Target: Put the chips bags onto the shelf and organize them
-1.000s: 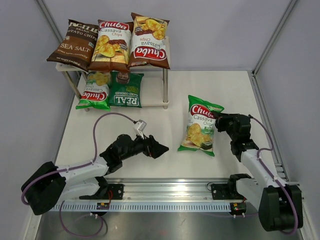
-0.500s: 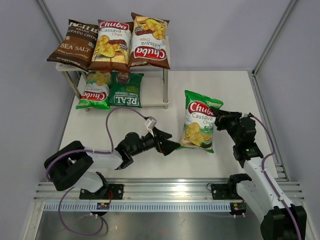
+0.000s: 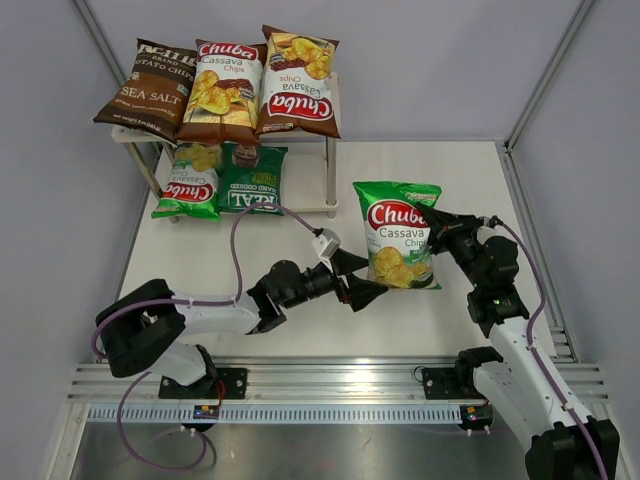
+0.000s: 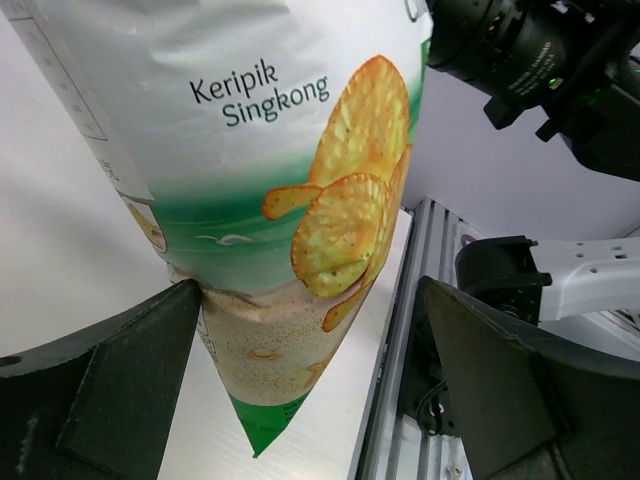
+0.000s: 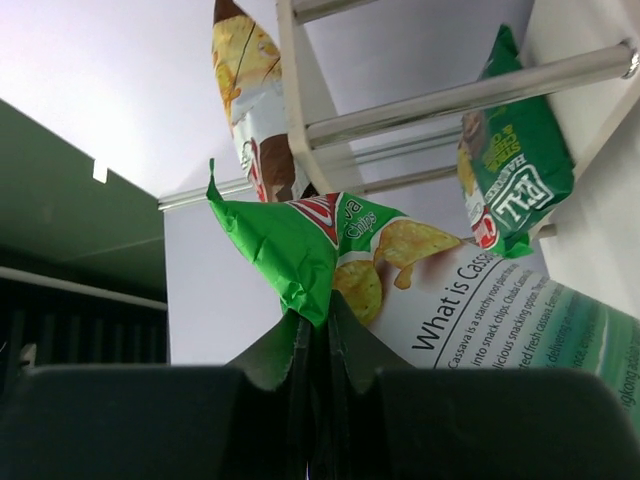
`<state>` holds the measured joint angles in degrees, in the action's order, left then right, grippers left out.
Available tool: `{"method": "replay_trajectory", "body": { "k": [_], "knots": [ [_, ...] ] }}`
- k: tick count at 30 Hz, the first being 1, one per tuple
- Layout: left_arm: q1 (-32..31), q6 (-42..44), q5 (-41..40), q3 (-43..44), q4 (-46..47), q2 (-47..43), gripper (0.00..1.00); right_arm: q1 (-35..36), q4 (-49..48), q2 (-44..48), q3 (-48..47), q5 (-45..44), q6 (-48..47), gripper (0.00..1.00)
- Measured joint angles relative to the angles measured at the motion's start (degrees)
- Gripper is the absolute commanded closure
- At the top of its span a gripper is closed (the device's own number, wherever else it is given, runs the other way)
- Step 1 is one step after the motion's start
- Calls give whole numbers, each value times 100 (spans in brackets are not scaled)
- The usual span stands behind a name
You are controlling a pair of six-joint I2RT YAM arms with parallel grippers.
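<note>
My right gripper [image 3: 437, 222] is shut on a side edge of a green Chuba chips bag [image 3: 402, 235] and holds it lifted to the right of the shelf [image 3: 330, 150]. In the right wrist view the jaws [image 5: 315, 330] pinch a crumpled green corner of the bag [image 5: 300, 250]. My left gripper [image 3: 358, 280] is open at the bag's lower left corner. In the left wrist view the bag [image 4: 280, 150] hangs with its bottom corner between the spread fingers [image 4: 100, 400], and the left finger's tip is at its edge.
The shelf's top board holds the Sea Salt bag [image 3: 148, 88] and two brown Chuba bags [image 3: 222, 90] [image 3: 298, 85]. The lower board holds a green Chuba bag [image 3: 190, 180] and the REAL bag [image 3: 252, 180], with a free slot at its right. A metal rail [image 3: 330, 372] runs along the near edge.
My right gripper has carried the green bag left and back, towards the shelf. My left arm has stretched out to the right, bringing its open jaws to the bag's lower corner.
</note>
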<state>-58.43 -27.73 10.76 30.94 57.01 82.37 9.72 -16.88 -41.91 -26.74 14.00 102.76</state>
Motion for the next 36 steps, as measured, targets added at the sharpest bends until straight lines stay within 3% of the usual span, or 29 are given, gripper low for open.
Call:
{"method": "replay_trajectory", "body": {
  "k": [11,19,22,23,26,31,32,33,36],
  "knots": [
    [-417,417,-1462,39,-649,-404,1,90,-188,271,-212,79,251,100],
    [-498,535,-710,-28,-339,-485,1,302,-485,214,-317,271,413,100],
    [-516,492,-619,50,-356,-474,18,367,-573,221,-376,328,461,100],
    [-516,470,-627,74,-354,-472,32,382,-601,238,-387,328,479,100],
    [-514,396,-662,101,-326,-474,61,411,-619,321,-400,358,507,100],
    [-522,356,-664,131,-354,-535,80,466,-551,437,-400,350,459,100],
    [-525,352,-651,131,-396,-586,82,466,-549,457,-400,348,433,98],
    [-527,345,-638,131,-466,-640,85,466,-546,483,-400,348,389,76],
    [-529,306,-522,129,-758,-866,95,466,-535,549,-452,304,120,39]
  ]
}}
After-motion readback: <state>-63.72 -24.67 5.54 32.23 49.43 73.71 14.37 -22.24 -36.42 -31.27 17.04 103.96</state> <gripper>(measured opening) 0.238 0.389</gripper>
